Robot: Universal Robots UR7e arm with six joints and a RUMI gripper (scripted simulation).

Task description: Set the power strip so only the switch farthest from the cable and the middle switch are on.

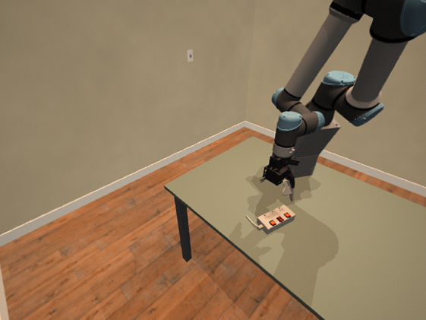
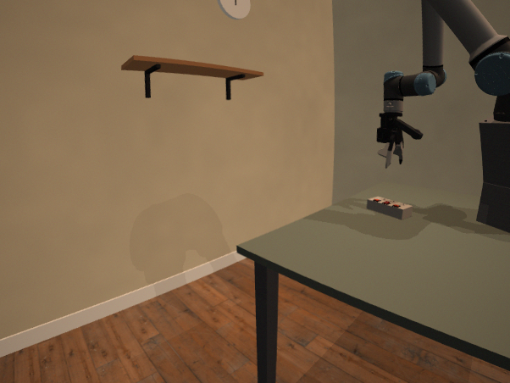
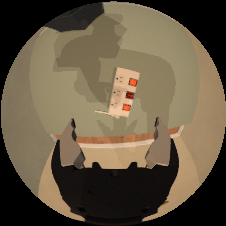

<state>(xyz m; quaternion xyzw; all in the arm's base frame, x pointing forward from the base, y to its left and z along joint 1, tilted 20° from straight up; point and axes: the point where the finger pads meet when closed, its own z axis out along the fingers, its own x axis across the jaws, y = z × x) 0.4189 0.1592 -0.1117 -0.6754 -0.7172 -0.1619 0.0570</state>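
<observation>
A beige power strip (image 1: 276,218) (image 2: 389,207) (image 3: 125,93) lies right way up on the grey-green table (image 1: 363,262) (image 2: 381,263), near its left edge. Its short cable stub (image 1: 252,221) (image 3: 102,113) points toward that edge. There are three rocker switches in a row. The switch nearest the cable (image 1: 272,222) (image 3: 126,107) glows bright orange. The middle switch (image 1: 280,218) (image 3: 130,94) looks dark red. The farthest switch (image 1: 287,215) (image 3: 133,81) glows bright orange. My gripper (image 1: 277,184) (image 2: 394,161) (image 3: 115,119) is open and empty, pointing down, well above the strip and apart from it.
The robot's dark base pedestal (image 1: 315,149) (image 2: 493,178) stands on the table behind the strip. The table's left edge (image 1: 209,221) runs close to the strip, above the wooden floor. A wall shelf (image 2: 191,68) hangs far to the left.
</observation>
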